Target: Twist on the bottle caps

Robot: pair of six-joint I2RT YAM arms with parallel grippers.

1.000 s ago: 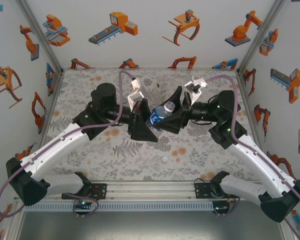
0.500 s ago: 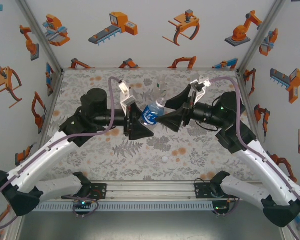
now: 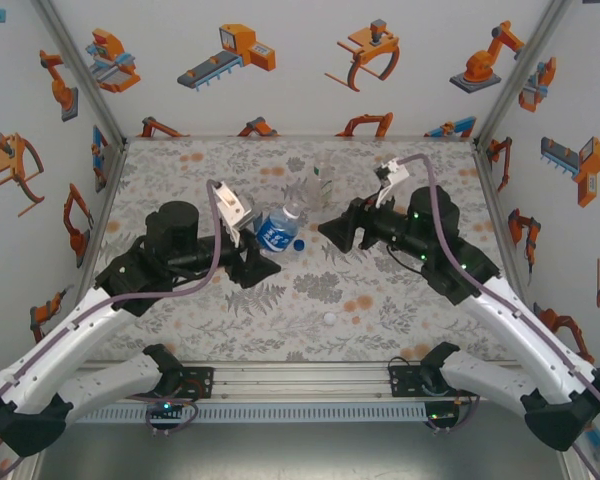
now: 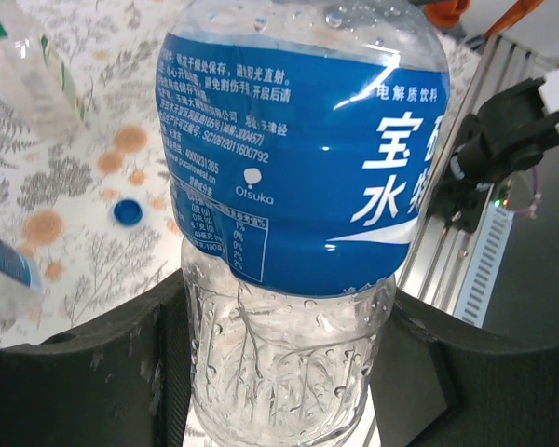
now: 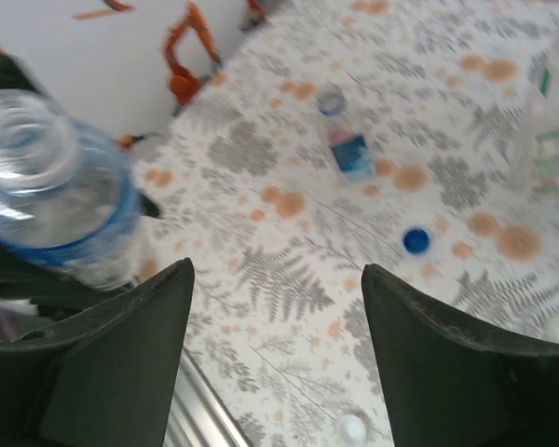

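Top external view: closest to the arm bases, a white cap (image 3: 329, 318) lies by itself on the flowery table (image 3: 400, 300). A bit further back the two grippers face each other near the middle of the table. The left gripper (image 3: 263, 248) pinches the squat bottle (image 3: 275, 232) with the blue label, and the bottle leans over with its neck pointing back and to the right. The blue cap (image 3: 298, 243) lies on the table just beside this bottle, between the two grippers. The right gripper (image 3: 332, 228) is near the bottle but not touching it. Further back stands the green-label bottle (image 3: 320, 185), upright and apart from both grippers.

In the left wrist view, the left gripper (image 4: 284, 363) has its dark fingers (image 4: 74, 372) pressed on both sides of the clear lower half of the squat bottle (image 4: 298, 158). Behind it are the blue cap (image 4: 127, 212), the slim bottle (image 4: 2, 270) at the left edge, and the green-label bottle (image 4: 33, 65).

In the right wrist view, the right gripper (image 5: 277, 279) has its fingers (image 5: 121, 354) spread wide and holds nothing. The squat bottle (image 5: 47, 186) is on the left, and its mouth is open with no cap on. A white cap (image 5: 354, 426) lies low on the table, the blue cap (image 5: 415, 240) lies further off, and the slim bottle (image 5: 345, 144) stands upright beyond that. The green-label bottle (image 5: 552, 121) is at the right edge.
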